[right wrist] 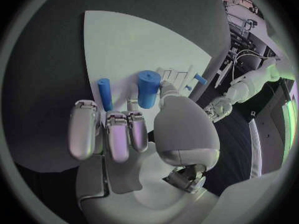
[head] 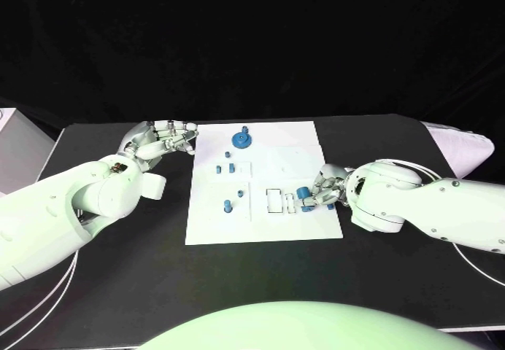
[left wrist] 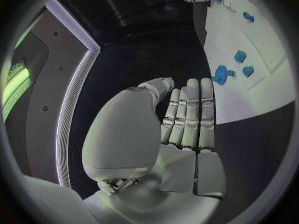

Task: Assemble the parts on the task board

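— While the left hand [head: 160, 138] is waiting open and empty beside the far left corner of the task board [head: 263, 226], what is the right hand [head: 324, 188] doing?

— It is pinching a blue cylinder [right wrist: 147, 88] between thumb and fingers, just over the board's right side, near the white slotted fixture [head: 282, 200].

— So which step is this?

— I am judging it as carrying one part toward its seat; placing is not yet done. A second blue peg [right wrist: 104, 94] is lying on the board just beside the held one.

— And the other parts?

— A blue round part [head: 242, 138] is sitting near the far edge, and small blue pieces [head: 226, 169] are standing on the left half.

— What is the next move asking for?

— Probably lining the cylinder upright over its hole, then lowering it straight, without nudging the neighbouring peg.
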{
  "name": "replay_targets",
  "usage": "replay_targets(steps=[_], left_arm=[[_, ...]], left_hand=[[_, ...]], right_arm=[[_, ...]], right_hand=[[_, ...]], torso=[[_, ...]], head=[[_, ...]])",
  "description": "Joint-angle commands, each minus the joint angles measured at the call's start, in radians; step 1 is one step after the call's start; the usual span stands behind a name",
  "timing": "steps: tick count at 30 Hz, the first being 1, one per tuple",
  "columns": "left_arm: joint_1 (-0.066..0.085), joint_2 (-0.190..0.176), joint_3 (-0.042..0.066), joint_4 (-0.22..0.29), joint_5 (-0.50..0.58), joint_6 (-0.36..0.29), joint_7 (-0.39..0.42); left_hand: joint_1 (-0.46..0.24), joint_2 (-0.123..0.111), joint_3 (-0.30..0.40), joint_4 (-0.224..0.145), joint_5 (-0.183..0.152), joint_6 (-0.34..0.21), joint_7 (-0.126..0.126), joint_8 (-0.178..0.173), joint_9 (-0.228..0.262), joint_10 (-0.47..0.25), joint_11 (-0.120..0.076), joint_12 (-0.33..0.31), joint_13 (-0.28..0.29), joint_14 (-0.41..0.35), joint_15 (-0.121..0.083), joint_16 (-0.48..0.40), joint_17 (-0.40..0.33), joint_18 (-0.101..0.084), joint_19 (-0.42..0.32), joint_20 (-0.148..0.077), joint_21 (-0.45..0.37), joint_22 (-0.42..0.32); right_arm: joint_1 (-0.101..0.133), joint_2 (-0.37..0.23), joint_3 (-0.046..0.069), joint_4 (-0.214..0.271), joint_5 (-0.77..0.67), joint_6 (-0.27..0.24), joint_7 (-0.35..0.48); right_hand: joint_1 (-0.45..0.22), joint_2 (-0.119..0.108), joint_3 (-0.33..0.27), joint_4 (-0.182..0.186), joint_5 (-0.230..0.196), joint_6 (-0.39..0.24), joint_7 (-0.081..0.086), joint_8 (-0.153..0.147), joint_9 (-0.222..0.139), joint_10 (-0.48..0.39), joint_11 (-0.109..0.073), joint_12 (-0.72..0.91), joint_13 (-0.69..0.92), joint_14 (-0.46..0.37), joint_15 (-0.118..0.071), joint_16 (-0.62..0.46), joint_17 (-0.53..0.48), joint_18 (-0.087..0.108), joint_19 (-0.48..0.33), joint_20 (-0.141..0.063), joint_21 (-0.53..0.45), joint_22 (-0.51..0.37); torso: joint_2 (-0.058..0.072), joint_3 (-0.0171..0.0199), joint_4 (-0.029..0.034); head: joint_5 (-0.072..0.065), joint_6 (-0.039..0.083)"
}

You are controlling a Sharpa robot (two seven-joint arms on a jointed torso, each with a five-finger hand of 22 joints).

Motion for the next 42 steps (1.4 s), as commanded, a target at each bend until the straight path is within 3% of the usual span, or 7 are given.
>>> replay_targets(steps=[1, 8, 16, 29, 42], left_arm=[[-0.001, 0.000, 0.001, 0.003, 0.005, 0.017, 0.005], [-0.001, 0.000, 0.001, 0.003, 0.005, 0.019, 0.002], [-0.001, 0.000, 0.001, 0.001, 0.005, 0.020, 0.000], [-0.001, 0.001, 0.001, 0.000, 0.005, 0.020, -0.001], [-0.001, 0.001, 0.001, 0.001, 0.005, 0.020, -0.002]], left_hand=[[-0.001, 0.002, -0.004, 0.004, 0.005, -0.006, -0.001, 0.005, -0.001, -0.005, -0.002, 0.005, -0.001, -0.002, 0.004, -0.004, 0.001, 0.013, 0.001, 0.006, -0.005, -0.001], [-0.001, 0.002, -0.004, 0.004, 0.005, -0.006, -0.001, 0.005, -0.001, -0.005, -0.002, 0.005, -0.001, -0.002, 0.004, -0.004, 0.001, 0.013, 0.001, 0.006, -0.005, -0.001], [0.001, 0.002, -0.003, 0.003, 0.005, -0.007, -0.001, 0.005, -0.002, -0.005, -0.002, 0.006, -0.002, -0.002, 0.004, -0.005, 0.001, 0.013, 0.001, 0.006, -0.005, -0.001], [0.001, 0.002, -0.003, 0.003, 0.005, -0.007, -0.001, 0.005, -0.002, -0.005, -0.002, 0.006, -0.002, -0.002, 0.004, -0.005, 0.001, 0.013, 0.001, 0.006, -0.005, -0.001], [0.001, 0.002, -0.003, 0.003, 0.005, -0.007, -0.001, 0.005, -0.002, -0.005, -0.002, 0.006, -0.002, -0.002, 0.004, -0.005, 0.001, 0.013, 0.001, 0.006, -0.005, -0.001]], right_arm=[[-0.003, 0.003, -0.001, -0.007, -0.030, 0.018, -0.012], [-0.004, 0.006, -0.002, -0.008, -0.033, 0.007, -0.011], [-0.004, -0.010, -0.002, 0.012, 0.027, -0.046, 0.001], [0.037, -0.047, 0.002, 0.065, 0.191, -0.095, 0.016], [0.049, -0.023, 0.003, 0.087, 0.240, -0.098, 0.019]], right_hand=[[0.029, 0.010, 0.010, -0.004, 0.046, -0.011, 0.002, 0.001, 0.008, 0.078, -0.007, 0.000, 0.224, 0.097, -0.009, 0.004, 0.226, -0.012, 0.057, -0.008, 0.005, 0.087], [0.079, 0.001, 0.055, -0.005, 0.191, -0.018, 0.002, -0.013, 0.022, 0.077, -0.007, -0.002, 0.224, 0.096, -0.009, 0.003, 0.225, -0.012, 0.055, -0.008, 0.004, 0.090], [0.085, -0.017, 0.103, -0.005, 0.273, -0.015, 0.002, -0.025, 0.028, 0.077, -0.008, -0.002, 0.225, 0.097, -0.009, 0.003, 0.226, -0.012, 0.056, -0.009, 0.005, 0.094], [0.079, -0.025, 0.122, -0.005, 0.295, -0.013, 0.002, -0.029, 0.030, 0.078, -0.008, -0.002, 0.226, 0.096, -0.009, 0.003, 0.225, -0.012, 0.056, -0.009, 0.006, 0.096], [0.076, -0.027, 0.126, -0.004, 0.298, -0.013, 0.003, -0.030, 0.031, 0.077, -0.007, -0.004, 0.225, 0.096, -0.009, 0.003, 0.225, -0.013, 0.056, -0.009, 0.007, 0.097]], torso=[[0.000, -0.0003, -0.0014], [-0.001, -0.0005, -0.0004], [0.000, 0.0001, -0.0012], [-0.001, -0.0012, -0.0022], [0.000, -0.0020, -0.0014]], head=[[0.002, -0.001], [0.003, 0.001], [0.004, 0.002], [0.003, 0.004], [0.007, 0.004]])
